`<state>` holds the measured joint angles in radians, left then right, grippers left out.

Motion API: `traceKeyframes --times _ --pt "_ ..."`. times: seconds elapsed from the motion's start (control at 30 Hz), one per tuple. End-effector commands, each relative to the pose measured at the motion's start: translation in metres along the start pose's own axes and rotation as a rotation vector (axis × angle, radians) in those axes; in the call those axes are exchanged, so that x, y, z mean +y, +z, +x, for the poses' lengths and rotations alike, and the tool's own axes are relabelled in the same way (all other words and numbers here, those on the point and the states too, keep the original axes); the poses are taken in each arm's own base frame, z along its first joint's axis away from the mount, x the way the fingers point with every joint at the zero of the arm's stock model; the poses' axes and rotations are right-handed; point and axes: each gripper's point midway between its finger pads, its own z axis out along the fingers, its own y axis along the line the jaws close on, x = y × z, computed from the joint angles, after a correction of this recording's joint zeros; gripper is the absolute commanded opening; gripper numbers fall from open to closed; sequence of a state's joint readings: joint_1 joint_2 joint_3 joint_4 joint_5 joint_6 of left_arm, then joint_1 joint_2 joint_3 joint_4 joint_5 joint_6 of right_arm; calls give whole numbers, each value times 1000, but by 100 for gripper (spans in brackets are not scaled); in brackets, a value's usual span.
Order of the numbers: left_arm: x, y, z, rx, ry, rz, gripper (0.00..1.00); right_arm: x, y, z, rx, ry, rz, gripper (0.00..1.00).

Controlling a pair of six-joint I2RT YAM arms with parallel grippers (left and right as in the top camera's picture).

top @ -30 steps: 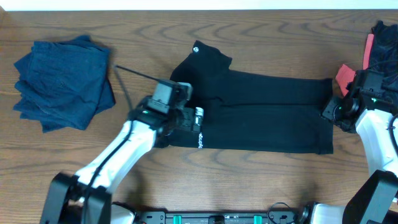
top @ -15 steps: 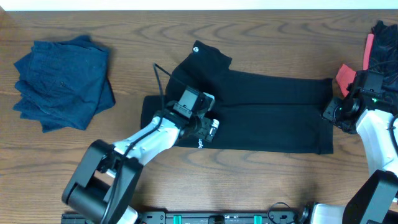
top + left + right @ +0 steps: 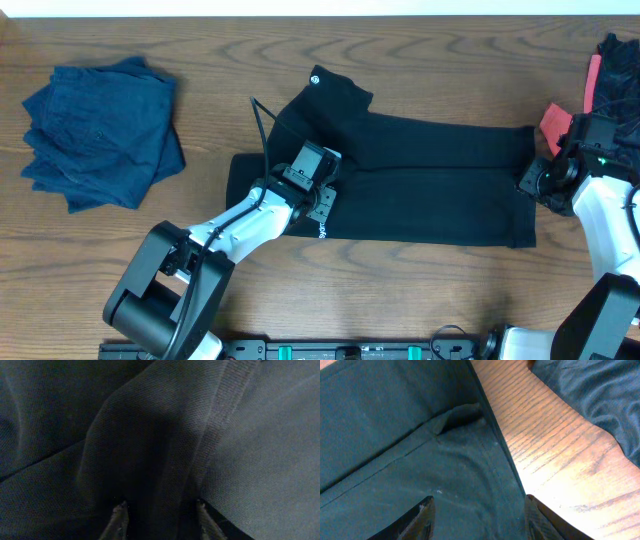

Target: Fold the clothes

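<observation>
One spread black garment (image 3: 430,190). One stack of folded blue clothes (image 3: 100,130), its layers too close to count. One dark heap (image 3: 622,75) with one red piece (image 3: 555,122). Two grippers: left gripper (image 3: 322,203), right gripper (image 3: 528,182). One tabletop (image 3: 420,290).

From overhead we get bright, even light and sharp focus throughout; the black garment (image 3: 430,180) swallows its own folds, and a blown-out white strip (image 3: 320,7) runs along 12 o'clock. Our left wrist view is dim and soft, the weave barely resolved. In our right wrist view, glare whitens the wooden table (image 3: 560,480) towards 4 o'clock.
</observation>
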<state>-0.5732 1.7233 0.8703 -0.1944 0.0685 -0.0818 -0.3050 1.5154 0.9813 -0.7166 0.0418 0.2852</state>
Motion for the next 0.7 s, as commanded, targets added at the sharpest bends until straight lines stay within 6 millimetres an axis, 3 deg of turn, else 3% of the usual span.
traceKeyframes --times 0.0,0.2,0.53,0.67 --pt "4 -4 -8 -21 3 -26 39 -4 -1 -3 -8 18 15 55" --pt "3 -12 -14 -47 2 -22 15 -4 0 -5 -13 18 13 52" --pt "7 -69 -47 -214 -8 -51 15 -3 8 -6 -8 17 15 52" --pt "7 -77 -51 -237 -10 -48 15 -2 15 -9 -11 18 13 55"
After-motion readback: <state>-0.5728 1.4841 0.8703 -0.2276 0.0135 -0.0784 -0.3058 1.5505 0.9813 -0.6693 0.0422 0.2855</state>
